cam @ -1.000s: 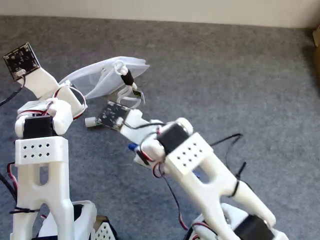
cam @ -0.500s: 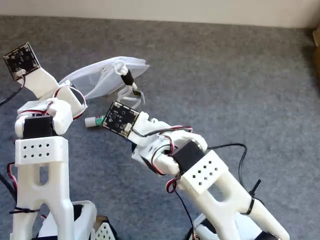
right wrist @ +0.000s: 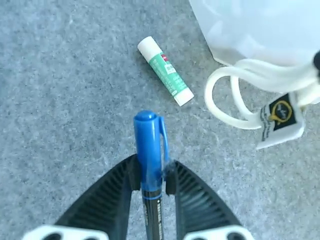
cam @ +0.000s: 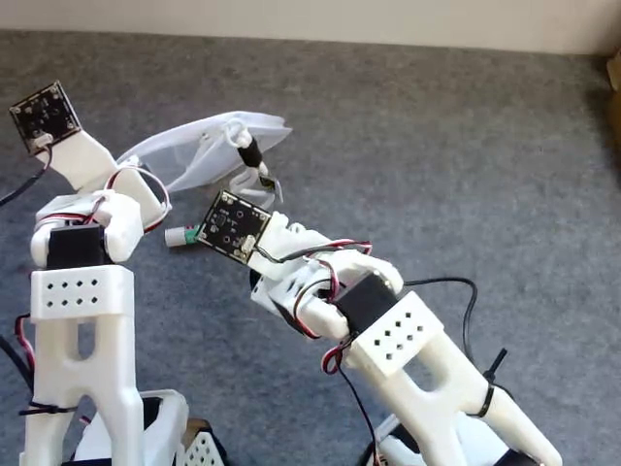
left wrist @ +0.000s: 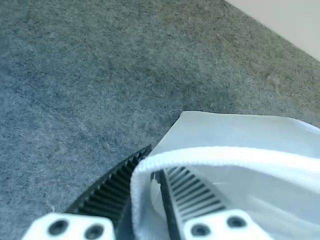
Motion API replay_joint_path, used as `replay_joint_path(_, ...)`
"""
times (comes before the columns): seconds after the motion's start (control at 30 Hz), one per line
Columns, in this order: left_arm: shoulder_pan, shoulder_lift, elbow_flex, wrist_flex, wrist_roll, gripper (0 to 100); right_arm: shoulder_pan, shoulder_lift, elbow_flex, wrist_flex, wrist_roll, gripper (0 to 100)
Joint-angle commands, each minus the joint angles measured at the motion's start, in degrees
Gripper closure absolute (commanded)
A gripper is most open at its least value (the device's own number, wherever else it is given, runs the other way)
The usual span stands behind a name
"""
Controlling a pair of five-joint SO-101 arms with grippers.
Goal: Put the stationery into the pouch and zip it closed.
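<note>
My right gripper [right wrist: 150, 172] is shut on a blue capped pen [right wrist: 148, 142], which points out along the jaws above the grey carpet. A green and white glue stick [right wrist: 165, 77] lies just ahead of the pen tip, and it also lies beside the right wrist in the high view [cam: 180, 236]. The translucent white pouch [cam: 199, 150] lies beyond it, with a white cord loop [right wrist: 227, 107] and a black and yellow tag [right wrist: 281, 116]. My left gripper [left wrist: 152, 167] is shut on the pouch's rim [left wrist: 220, 155] and holds its mouth up.
Grey carpet [cam: 456, 146] covers the floor, with open room to the right of the pouch. The two arm bases [cam: 78, 330] stand well apart at the near edge. A pale wall strip [cam: 340, 15] runs along the far side.
The right arm has drawn back and lowered its elbow, and its wrist has swung a little toward the glue stick. The left arm and the pouch have barely shifted.
</note>
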Motion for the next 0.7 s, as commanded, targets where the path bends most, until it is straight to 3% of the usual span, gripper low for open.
replay_joint_path(0.0, 4.09, 0.66, 0.22, -0.53, -4.04, 99, 0.57, -2.33, -1.27, -1.01, 0.26, 99.5)
replay_joint_path(0.2, 4.97, 0.66, 0.22, -0.53, -4.84, 99, 0.48, -3.74, -1.27, -0.75, 0.26, 99.5)
replay_joint_path(0.43, 5.14, 0.66, 0.22, -0.53, -4.92, 99, -0.75, -18.24, 4.26, -1.36, 0.26, 99.5)
replay_joint_path(0.67, 5.85, 0.66, 0.22, -0.53, -4.92, 99, -1.63, -29.23, 15.16, -14.55, 0.26, 99.5)
